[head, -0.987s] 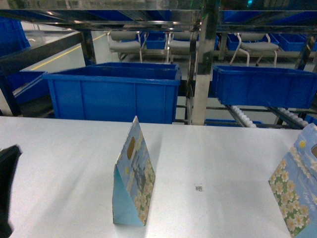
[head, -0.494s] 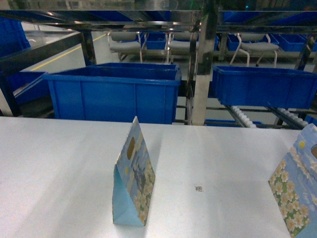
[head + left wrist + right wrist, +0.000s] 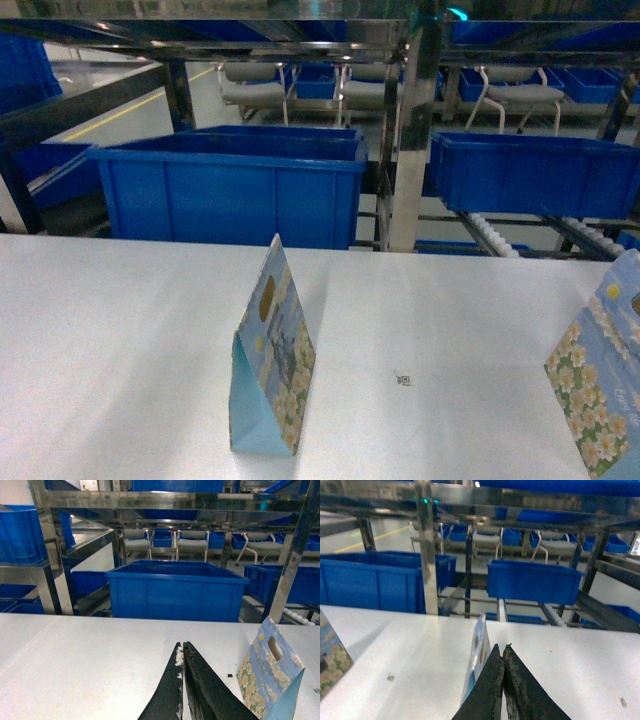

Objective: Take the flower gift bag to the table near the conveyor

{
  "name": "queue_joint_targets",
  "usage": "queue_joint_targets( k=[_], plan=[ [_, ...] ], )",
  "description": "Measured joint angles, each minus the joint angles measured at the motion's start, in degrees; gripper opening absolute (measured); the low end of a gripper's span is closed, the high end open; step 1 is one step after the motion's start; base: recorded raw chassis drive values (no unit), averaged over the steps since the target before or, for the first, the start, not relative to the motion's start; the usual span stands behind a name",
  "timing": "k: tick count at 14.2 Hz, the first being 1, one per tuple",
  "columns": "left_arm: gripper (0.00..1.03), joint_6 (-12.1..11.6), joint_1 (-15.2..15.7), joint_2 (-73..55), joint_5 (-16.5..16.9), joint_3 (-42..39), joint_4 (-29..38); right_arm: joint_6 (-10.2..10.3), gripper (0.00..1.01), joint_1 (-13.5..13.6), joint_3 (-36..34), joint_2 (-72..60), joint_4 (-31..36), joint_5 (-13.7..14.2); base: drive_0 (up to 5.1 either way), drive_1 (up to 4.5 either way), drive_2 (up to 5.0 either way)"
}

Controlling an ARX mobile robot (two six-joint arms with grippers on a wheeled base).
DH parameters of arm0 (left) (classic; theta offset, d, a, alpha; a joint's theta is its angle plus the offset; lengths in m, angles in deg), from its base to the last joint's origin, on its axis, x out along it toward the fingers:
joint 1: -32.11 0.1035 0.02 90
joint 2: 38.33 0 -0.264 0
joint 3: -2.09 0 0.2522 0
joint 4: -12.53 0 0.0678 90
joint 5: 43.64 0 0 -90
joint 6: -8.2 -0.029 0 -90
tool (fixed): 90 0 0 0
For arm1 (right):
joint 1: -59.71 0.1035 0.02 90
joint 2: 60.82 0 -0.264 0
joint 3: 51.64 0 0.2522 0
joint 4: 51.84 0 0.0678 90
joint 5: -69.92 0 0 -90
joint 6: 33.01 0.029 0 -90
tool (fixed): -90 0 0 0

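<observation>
The flower gift bag [image 3: 270, 370] is standing upright on the white tabletop [image 3: 130, 330], toward the near edge around the middle, with a second bag [image 3: 600, 380] sitting at the right edge. It is looking light, thin and easily creased, so pinching the stiff top ridge beside the handle cutout seems wisest. Its long axis is running from the near edge toward the far edge, where the conveyor [image 3: 490, 235] is showing. The left claw [image 3: 182, 652] and right claw [image 3: 501, 655] are both staying clenched, gripping nothing.
</observation>
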Motion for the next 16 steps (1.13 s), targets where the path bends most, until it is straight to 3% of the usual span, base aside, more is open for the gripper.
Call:
queue_joint_targets(
  k=[10, 14, 16],
  plan=[
    [0.02, -0.02, 0.00, -0.02, 0.20, 0.00, 0.22, 0.00, 0.02, -0.02, -0.02, 0.07, 0.35, 0.20, 0.0, 0.00, 0.0],
    [0.31, -0.02, 0.00, -0.02, 0.20, 0.00, 0.24, 0.00, 0.31, -0.02, -0.02, 0.07, 0.35, 0.20, 0.0, 0.00, 0.0],
    [0.81, -0.02, 0.00, -0.02, 0.20, 0.00, 0.22, 0.00, 0.82, -0.02, -0.02, 0.07, 0.35, 0.20, 0.0, 0.00, 0.0]
  ],
)
